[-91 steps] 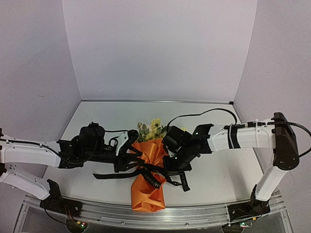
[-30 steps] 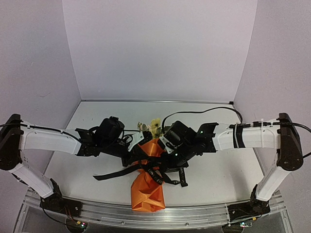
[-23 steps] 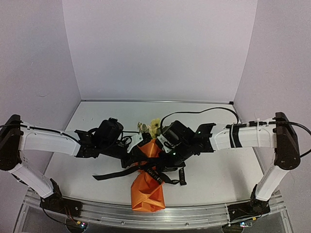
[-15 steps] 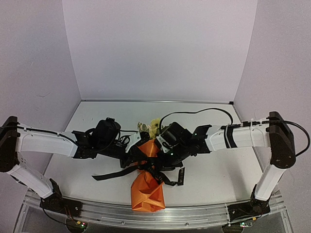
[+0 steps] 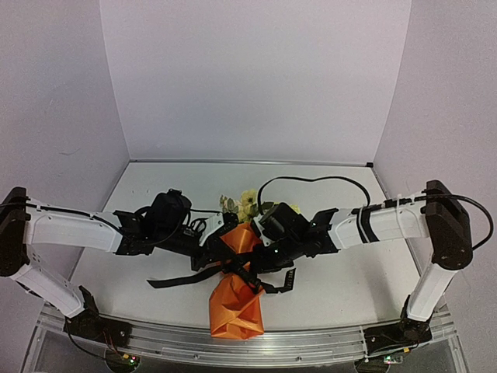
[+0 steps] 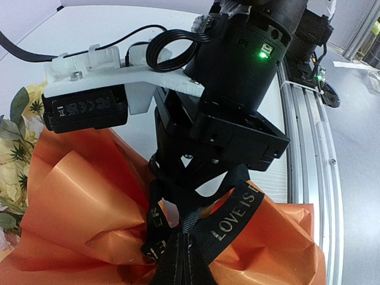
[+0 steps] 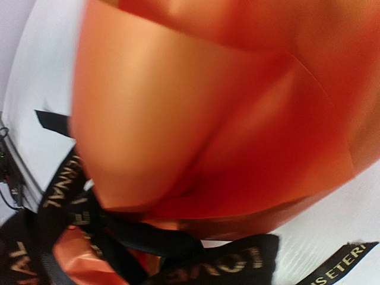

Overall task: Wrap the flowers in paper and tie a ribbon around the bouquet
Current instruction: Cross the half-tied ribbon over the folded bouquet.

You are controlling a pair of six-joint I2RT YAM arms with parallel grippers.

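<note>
Right arm has crept further toward the middle of the frame, and the ribbon tail beside it has drawn in shorter. Left gripper and right gripper are both clamped on the ribbon at the waist of the bouquet. It lies lower centre on the table, with the flowers at its upper end.
</note>
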